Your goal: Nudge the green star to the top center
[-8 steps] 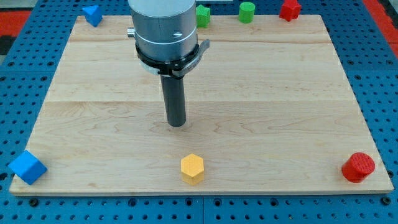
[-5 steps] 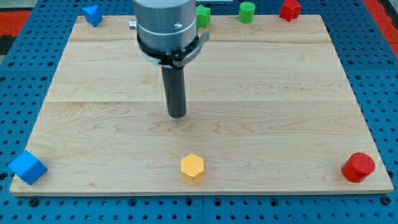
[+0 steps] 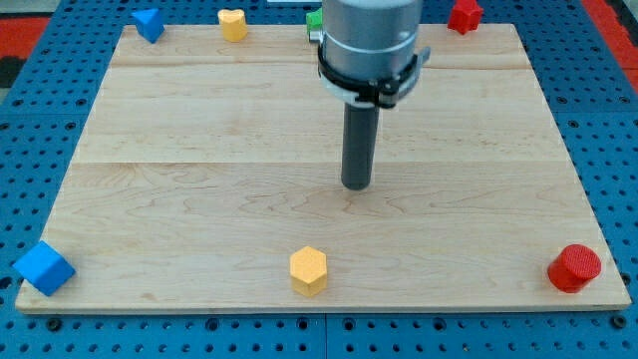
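Green star (image 3: 313, 20) is mostly hidden behind the arm at the view's top, my tip (image 3: 356, 186) mid-board, well apart.

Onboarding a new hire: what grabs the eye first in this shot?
The big grey arm housing at the view's top centre, its dark rod ending with my tip on bare wood mid-board, touching no block. Next, the bright blocks at the bottom edge: yellow hexagon, red cylinder, blue cube.

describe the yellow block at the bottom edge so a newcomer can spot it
Start at the wooden board's bottom edge, midway along. The yellow hexagonal block sits there alone, below and left of my tip. The other yellow block, heart-shaped, is at the top edge.
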You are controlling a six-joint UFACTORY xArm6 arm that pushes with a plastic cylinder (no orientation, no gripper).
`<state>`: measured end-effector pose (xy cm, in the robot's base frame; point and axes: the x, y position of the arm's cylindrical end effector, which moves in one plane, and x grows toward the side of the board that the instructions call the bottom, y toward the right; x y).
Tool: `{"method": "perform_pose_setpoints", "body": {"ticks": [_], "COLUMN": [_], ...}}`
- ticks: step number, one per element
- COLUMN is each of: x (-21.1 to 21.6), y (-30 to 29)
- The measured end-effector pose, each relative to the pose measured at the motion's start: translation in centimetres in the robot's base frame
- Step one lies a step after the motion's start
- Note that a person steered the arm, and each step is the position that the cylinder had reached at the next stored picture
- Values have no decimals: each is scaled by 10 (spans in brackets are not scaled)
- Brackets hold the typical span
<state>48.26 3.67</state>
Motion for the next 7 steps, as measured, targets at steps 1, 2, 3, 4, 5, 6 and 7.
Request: {"method": "perform_pose_setpoints", "body": {"ticks": [1,2,3,4,5,6,7], "x": [-28,-108,-169,-218,-250,-275,-290], "y": [-42,-62,-58,-58,-58,-58,-58]}}
